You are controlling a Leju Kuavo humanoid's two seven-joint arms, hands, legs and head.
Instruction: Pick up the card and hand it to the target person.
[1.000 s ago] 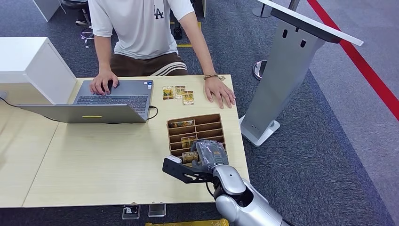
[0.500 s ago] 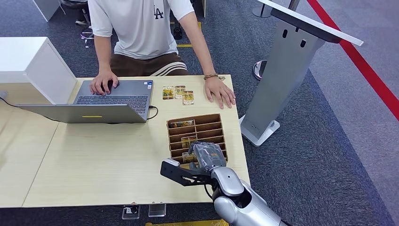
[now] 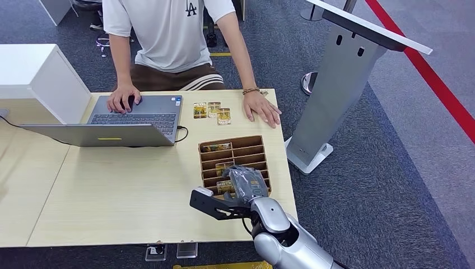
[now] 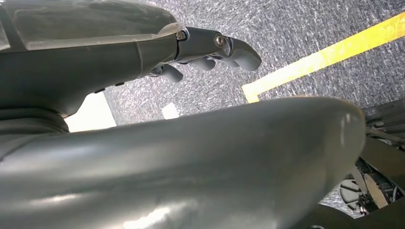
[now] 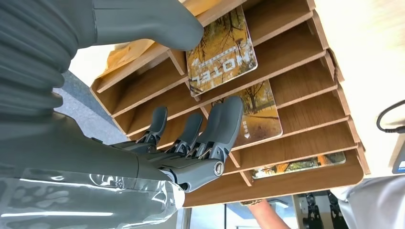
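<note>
Right hand [image 3: 245, 182], fingers apart and holding nothing, hovered lower centre over the wooden card rack [image 3: 253, 147] to reach a hotel card [image 5: 220, 50].

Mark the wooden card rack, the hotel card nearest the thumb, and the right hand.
wooden card rack [image 5: 305, 143], right wrist view, on a bare shelf divider.
hotel card [image 5: 222, 50], right wrist view, on the printed face.
right hand [image 5: 191, 143], right wrist view, on the fingers.

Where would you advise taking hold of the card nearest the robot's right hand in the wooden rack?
Probably by the card's exposed edge above the wooden rack's dividers, pinched across its thin faces from the rack's open side; the right robot hand already hovers there, and the dividers block its other edges.
</note>
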